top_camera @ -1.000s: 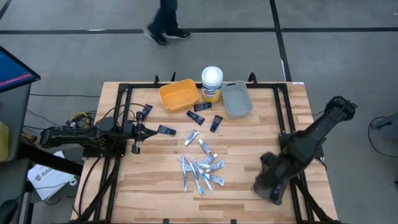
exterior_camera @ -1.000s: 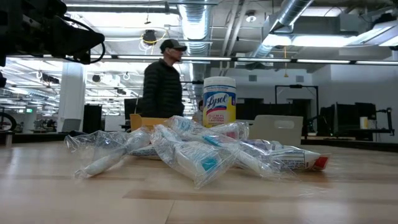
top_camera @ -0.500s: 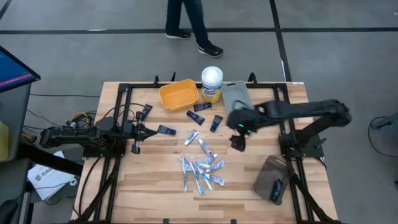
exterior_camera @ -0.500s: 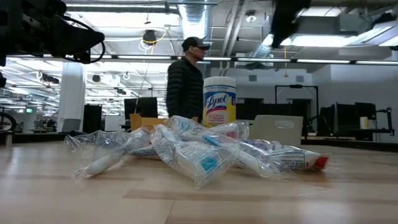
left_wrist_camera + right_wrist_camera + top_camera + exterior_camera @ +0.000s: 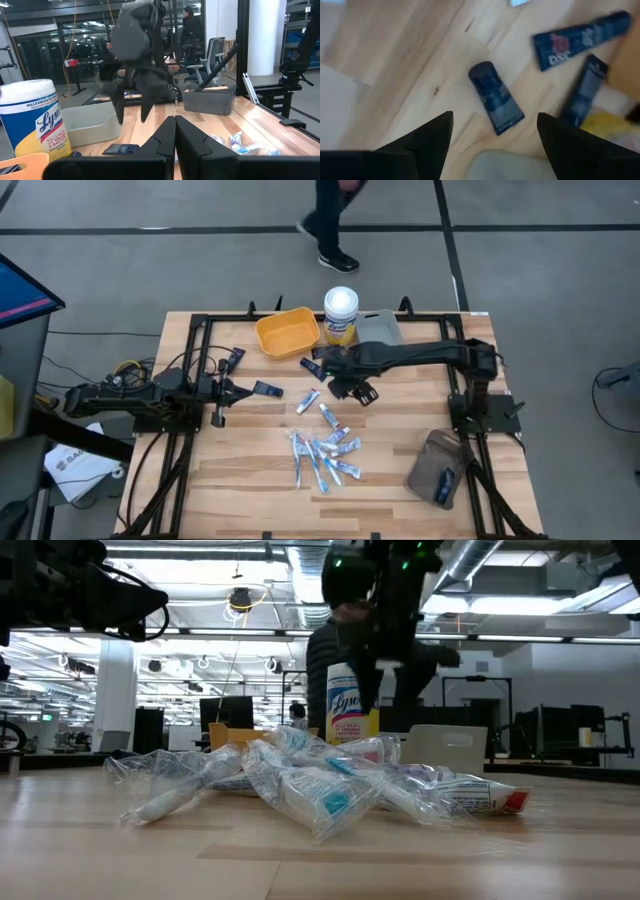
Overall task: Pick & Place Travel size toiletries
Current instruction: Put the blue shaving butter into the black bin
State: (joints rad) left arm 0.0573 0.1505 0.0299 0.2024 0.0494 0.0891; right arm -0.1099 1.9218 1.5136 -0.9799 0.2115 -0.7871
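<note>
While our right gripper [image 5: 352, 387] hangs with its fingers wide apart over a small navy tube [image 5: 496, 98], we hold nothing. That tube lies flat on the table [image 5: 420, 420], near the grey bin [image 5: 384, 350]. It looks light, soft and a bit slippery, so we should pinch its middle, across the narrow sides. Our left gripper [image 5: 222, 392] waits shut at the table's left edge.

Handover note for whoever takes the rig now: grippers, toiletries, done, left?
Right gripper: open, empty, above a navy tube near the gray bin.
Left gripper: shut, empty, parked at the table's left edge.
Toiletries: wrapped white-and-blue tubes piled mid-table, navy tubes scattered near the orange bin.
Done: one navy tube in the dark gray bin at the table's front right.
Left: everything else.
</note>
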